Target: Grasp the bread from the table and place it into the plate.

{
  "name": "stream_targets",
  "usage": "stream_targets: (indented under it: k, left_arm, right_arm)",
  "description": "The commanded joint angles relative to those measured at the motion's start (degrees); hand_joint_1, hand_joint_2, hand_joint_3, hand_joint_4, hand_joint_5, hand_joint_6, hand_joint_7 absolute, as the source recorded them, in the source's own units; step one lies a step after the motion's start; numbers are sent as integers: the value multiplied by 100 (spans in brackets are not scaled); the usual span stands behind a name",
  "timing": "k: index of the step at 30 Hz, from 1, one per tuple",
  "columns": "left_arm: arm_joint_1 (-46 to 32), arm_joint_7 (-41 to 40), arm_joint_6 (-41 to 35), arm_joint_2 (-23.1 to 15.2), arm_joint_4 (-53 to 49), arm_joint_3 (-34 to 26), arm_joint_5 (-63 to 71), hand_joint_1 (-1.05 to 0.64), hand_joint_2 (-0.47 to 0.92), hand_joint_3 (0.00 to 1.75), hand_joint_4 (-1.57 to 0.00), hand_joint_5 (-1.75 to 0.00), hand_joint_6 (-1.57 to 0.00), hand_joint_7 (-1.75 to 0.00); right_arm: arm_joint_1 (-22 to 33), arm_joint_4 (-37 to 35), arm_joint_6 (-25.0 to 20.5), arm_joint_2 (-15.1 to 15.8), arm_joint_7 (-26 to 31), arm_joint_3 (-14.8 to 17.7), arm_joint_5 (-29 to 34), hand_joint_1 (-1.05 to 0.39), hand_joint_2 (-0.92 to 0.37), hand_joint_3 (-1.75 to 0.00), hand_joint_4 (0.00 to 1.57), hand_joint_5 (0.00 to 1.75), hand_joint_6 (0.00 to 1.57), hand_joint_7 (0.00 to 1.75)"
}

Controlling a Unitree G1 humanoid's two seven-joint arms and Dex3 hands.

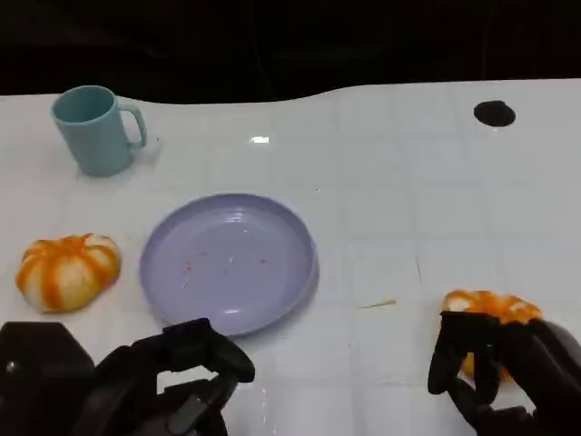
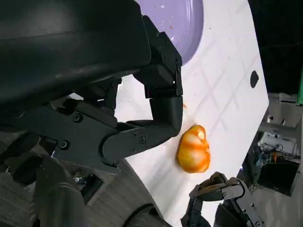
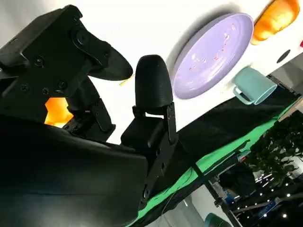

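We count two orange breads: one (image 1: 491, 307) under our right hand (image 1: 495, 368), whose fingers hover above it; another (image 1: 68, 270) left of the one purple plate (image 1: 182, 272). Our left hand (image 1: 172, 377) hovers shut, holding nothing. One teal mug (image 1: 94, 129) stands behind.

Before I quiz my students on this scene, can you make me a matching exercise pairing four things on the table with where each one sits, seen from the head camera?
Things:
1. mug
2. plate
3. bread by the right hand
4. dark round spot

Places:
A. far right corner of the table
B. near right, just beyond the fingers of the right hand
C. far left
D. middle, left of centre

Pairs: 1-C, 2-D, 3-B, 4-A
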State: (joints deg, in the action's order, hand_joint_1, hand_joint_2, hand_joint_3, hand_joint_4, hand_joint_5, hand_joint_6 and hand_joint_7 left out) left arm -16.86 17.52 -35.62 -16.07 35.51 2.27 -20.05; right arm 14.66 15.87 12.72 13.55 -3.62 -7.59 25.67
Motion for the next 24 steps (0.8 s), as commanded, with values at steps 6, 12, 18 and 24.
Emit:
stream_targets:
  k: [6, 12, 18, 24]
  left_arm:
    - [-24, 15, 55, -80, -20, -44, 36, -33, 92, 58, -65, -175, -57, -145]
    - [-26, 7, 41, -81, -18, -50, 39, -34, 92, 58, -65, -175, -57, -145]
    - [-19, 17, 39, -76, -48, -76, 13, -34, 92, 57, -65, -175, -57, -145]
    - [-28, 13, 28, -95, -32, -73, 28, -34, 92, 57, -64, -175, -57, -144]
  right_arm:
    - [-9, -2, -49, 67, 26, 94, -48, -10, -32, -130, 91, 175, 84, 134]
    - [-26, 192, -209, 96, -26, 217, -52, -4, -35, -121, 75, 173, 82, 113]
    - [-43, 607, -682, 216, -121, 269, 439, -17, -39, -94, 73, 140, 84, 83]
    - [-69, 1083, -1303, 445, -468, 263, 1147, -29, -56, -60, 62, 120, 80, 48]
